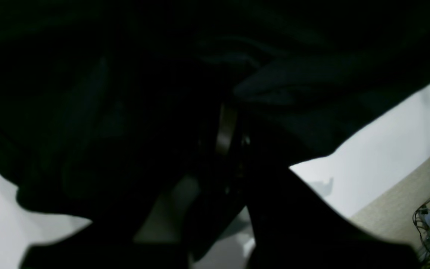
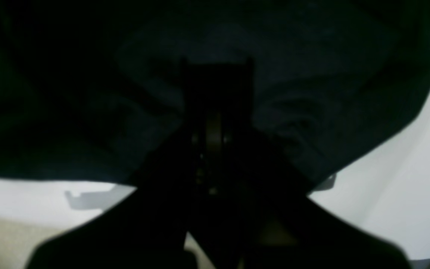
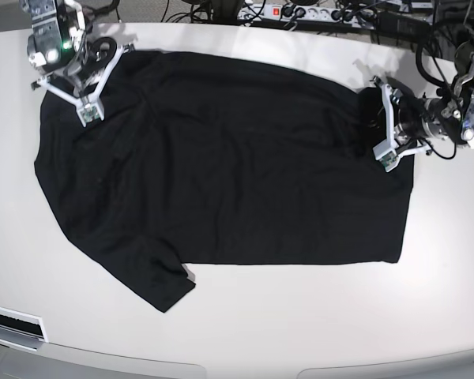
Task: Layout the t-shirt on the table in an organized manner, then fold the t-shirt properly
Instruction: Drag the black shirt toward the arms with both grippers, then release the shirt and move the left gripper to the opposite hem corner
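No readable text in any view

Nothing legible is showing on the t-shirt (image 3: 221, 166) or the table (image 3: 300, 316); both wrist views are showing mostly dark, blurred fabric, and the power strip (image 3: 300, 12) at the far edge is showing markings too small to read.

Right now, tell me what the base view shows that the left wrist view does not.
Only the base view shows the whole t-shirt spread flat, one sleeve pointing toward the near edge, and both end effectors: right at one end, left at the opposite edge. The left wrist view shows floor beyond the table. Both show black fabric on the white table.
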Motion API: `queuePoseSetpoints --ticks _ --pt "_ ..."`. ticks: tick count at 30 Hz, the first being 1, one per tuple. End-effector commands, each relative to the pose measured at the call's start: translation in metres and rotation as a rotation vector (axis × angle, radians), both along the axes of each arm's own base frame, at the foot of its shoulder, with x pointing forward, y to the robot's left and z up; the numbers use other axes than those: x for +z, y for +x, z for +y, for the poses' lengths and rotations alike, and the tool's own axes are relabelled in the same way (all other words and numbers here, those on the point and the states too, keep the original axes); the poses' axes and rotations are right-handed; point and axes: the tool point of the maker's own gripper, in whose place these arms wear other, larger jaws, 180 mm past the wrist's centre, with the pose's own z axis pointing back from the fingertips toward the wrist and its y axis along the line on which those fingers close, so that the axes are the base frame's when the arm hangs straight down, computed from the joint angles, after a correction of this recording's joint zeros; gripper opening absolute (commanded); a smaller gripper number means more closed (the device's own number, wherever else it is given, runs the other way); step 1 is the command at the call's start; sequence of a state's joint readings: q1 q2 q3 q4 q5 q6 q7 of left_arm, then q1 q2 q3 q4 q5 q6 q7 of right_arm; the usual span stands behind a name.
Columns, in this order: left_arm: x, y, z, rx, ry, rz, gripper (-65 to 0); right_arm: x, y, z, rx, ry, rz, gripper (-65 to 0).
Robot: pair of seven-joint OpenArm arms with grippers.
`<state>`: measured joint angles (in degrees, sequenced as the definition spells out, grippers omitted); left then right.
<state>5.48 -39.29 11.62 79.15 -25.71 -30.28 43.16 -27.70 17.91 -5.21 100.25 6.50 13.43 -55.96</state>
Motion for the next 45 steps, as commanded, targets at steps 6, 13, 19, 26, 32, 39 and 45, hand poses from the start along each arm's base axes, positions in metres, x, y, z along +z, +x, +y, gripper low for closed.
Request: queuePoseSetpoints --ticks 6,13,19,26,32,39,45 --pt "-0.010 -0.055 0.050 -0.053 0.183 0.190 -65.0 0.010 -0.037 0.014 0.043 0.036 0.061 -65.0" --pt "-0.006 -0.070 0.063 -0.055 0.204 0.256 -65.0 0.011 -0.047 -0.004 0.060 -0.017 0.082 -65.0" --pt "0.001 -0.082 0.071 -0.027 0.203 0.332 -65.0 0.013 -0.050 -0.018 0.045 -0.059 0.097 -65.0" --pt "0.002 -0.089 0.072 -0.021 0.200 0.368 -65.0 0.011 -0.061 -0.013 0.049 -0.031 0.136 -65.0" --pt "0.006 -0.100 0.063 -0.044 0.149 0.433 -65.0 0.011 -0.059 -0.015 0.044 -0.040 0.130 -65.0" --pt "0.006 -0.100 0.064 -0.046 0.157 0.431 -65.0 0.012 -0.058 -0.014 0.044 -0.038 0.127 -65.0" --pt "0.008 -0.089 0.065 -0.014 0.165 0.407 -36.3 0.012 -0.058 -0.015 0.034 -0.042 0.125 -65.0"
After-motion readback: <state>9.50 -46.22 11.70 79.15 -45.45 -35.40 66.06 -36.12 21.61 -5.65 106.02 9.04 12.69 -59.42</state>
